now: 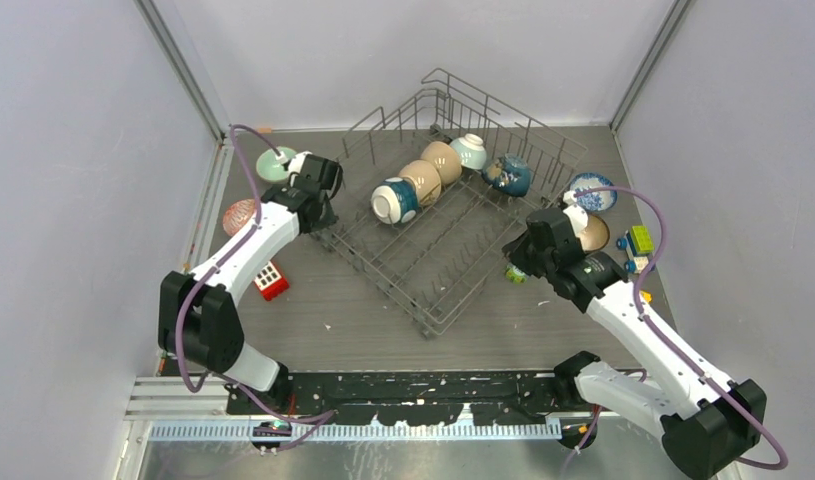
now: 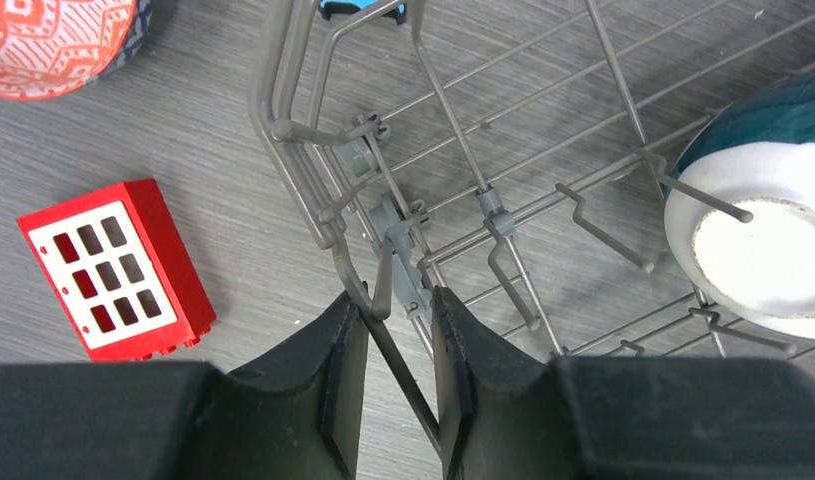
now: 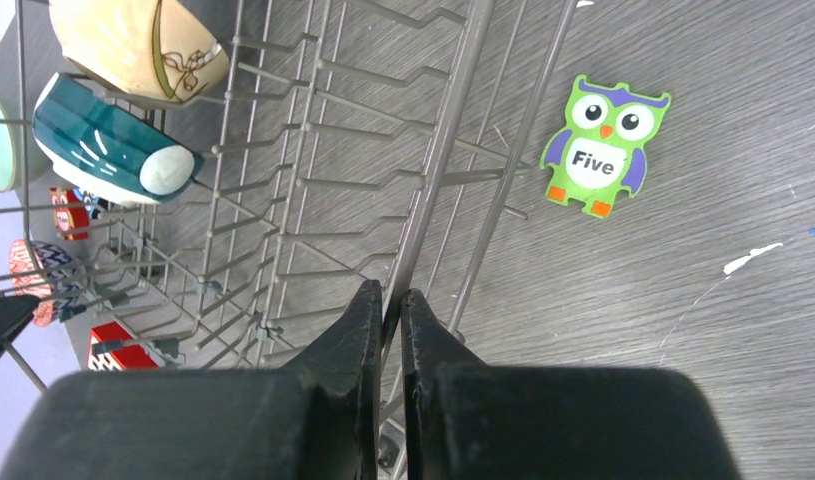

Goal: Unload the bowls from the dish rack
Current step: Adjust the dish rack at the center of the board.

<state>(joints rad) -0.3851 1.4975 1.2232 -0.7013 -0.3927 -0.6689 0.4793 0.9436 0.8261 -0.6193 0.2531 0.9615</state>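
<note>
We saw the dish rack (image 1: 438,265) standing slantwise in the middle of the bench (image 1: 363,320), with five bowls (image 1: 421,181) lying in a row across its 12 o'clock half, and more of them sitting on the bench outside it at 9 and 3 o'clock. The left fingers (image 2: 348,340) were closed to a narrow gap on a rim wire at the rack's 9 o'clock corner, the wire crossing between them. The right fingers (image 3: 363,330) were pressed nearly together on a rim wire at its 4 o'clock side, near a green owl figure (image 3: 605,147).
</note>
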